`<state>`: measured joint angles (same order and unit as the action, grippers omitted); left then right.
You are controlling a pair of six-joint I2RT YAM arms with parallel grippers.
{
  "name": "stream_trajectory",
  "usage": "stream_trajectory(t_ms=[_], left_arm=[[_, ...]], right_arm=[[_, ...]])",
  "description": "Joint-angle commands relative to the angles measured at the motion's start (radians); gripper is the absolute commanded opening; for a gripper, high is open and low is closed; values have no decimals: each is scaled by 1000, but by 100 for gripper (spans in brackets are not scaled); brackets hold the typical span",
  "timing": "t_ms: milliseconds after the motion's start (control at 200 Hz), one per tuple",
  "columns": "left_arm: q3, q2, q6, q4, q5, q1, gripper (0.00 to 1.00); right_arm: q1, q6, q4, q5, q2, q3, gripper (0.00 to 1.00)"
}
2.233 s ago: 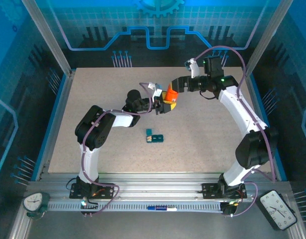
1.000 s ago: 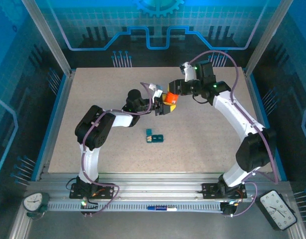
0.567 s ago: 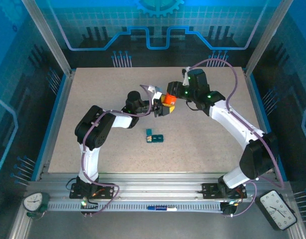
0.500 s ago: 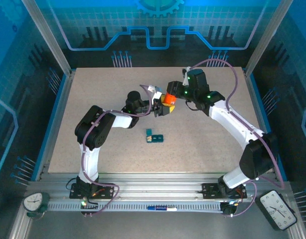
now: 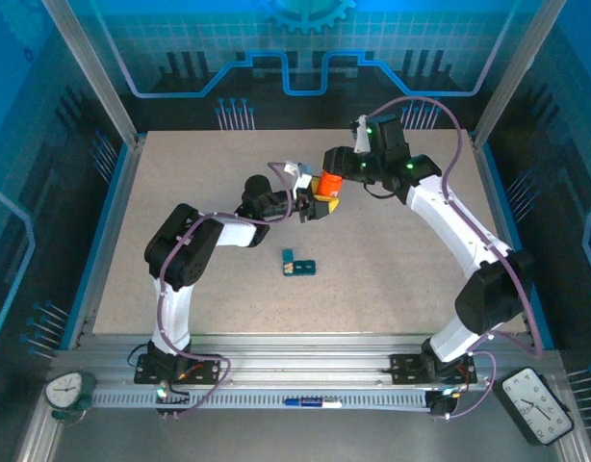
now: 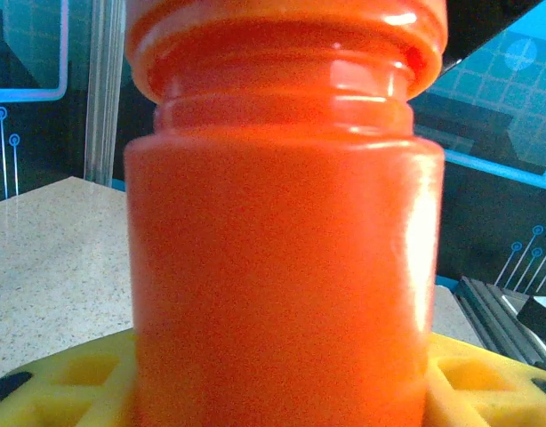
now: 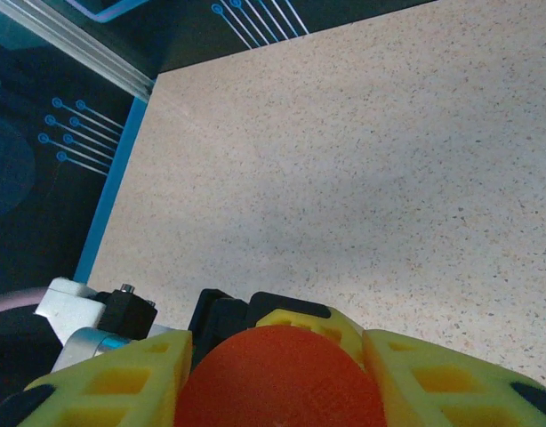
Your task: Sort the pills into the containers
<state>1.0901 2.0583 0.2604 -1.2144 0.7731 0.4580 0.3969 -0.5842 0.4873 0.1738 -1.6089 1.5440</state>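
One orange pill bottle [image 5: 323,185] is pinched by the left hand [image 5: 318,201], its cap [image 7: 280,378] by the right hand [image 5: 330,172]; the body must be held still.

The containers [image 5: 298,263] are a single small dark-teal plastic strip of joined square cells, lying flat on the speckled beige surface [image 5: 180,192]. The strip sits near the middle of the surface, a little toward the near edge. Its long side runs roughly left to right. The left end shows a paler, tan patch — too small to tell whether it is a lid, a label or something in a cell. What the cells hold cannot be made out. The strip lies by itself — well apart from the orange bottle [image 5: 325,183], which is farther back.
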Motion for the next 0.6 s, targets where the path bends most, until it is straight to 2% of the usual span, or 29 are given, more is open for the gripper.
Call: stream_trajectory(t_ms=[0, 345, 595], left_arm=[[33, -24, 4, -46, -9, -3, 0], [46, -27, 7, -33, 6, -4, 0], [48, -35, 8, -32, 6, -3, 0]], right_arm=[[-7, 39, 78, 66, -22, 24, 46], [19, 183, 184, 99, -78, 56, 43], [36, 191, 119, 87, -42, -57, 43]])
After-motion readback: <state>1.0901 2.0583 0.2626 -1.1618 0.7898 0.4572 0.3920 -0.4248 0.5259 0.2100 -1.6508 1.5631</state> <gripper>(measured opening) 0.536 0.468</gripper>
